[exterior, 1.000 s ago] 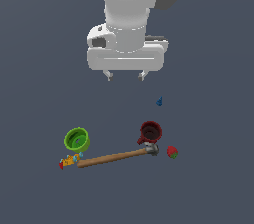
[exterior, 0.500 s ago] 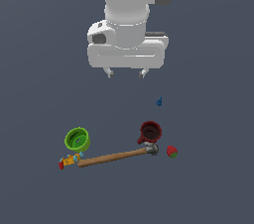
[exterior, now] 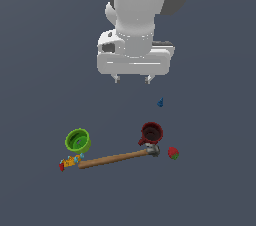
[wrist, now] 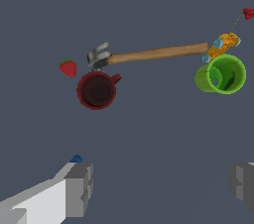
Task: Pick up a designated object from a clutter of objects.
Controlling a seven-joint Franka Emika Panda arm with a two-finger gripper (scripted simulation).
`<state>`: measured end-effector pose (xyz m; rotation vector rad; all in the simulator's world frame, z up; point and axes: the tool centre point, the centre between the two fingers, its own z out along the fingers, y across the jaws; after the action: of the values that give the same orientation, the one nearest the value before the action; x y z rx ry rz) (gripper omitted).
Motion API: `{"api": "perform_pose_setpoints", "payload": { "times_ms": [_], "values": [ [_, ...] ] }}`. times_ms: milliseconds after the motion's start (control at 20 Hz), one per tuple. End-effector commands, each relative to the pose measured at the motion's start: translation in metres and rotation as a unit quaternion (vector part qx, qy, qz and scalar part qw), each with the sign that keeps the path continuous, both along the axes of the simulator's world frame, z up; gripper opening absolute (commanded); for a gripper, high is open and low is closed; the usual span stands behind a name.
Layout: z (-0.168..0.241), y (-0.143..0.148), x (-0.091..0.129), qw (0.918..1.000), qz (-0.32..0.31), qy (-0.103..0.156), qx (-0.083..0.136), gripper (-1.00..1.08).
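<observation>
Hovering wide open, the end effector (exterior: 132, 79) hangs above the unlabelled tiny blue piece (exterior: 160, 102).

Light: I saw even, flat, fairly dim light, with no clear source.
Shadows: none fell on the grey floor (exterior: 40, 120).
Glare: none I could see.
Sharpness: the exterior view looked soft and blocky; the wrist view was crisper.
</observation>
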<state>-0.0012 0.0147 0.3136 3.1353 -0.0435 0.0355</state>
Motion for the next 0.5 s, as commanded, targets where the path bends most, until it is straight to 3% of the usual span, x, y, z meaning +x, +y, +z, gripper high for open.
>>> {"api": "perform_pose_setpoints", "payload": {
  "times_ms": [0, 450],
  "values": [
    [-0.013, 0.01, -0.002, 1.0, -0.003, 0.001, -0.002, 1.0],
    [-0.088, 0.067, -0.023, 0.9997, -0.022, 0.003, -0.007, 1.0]
  ]
}}
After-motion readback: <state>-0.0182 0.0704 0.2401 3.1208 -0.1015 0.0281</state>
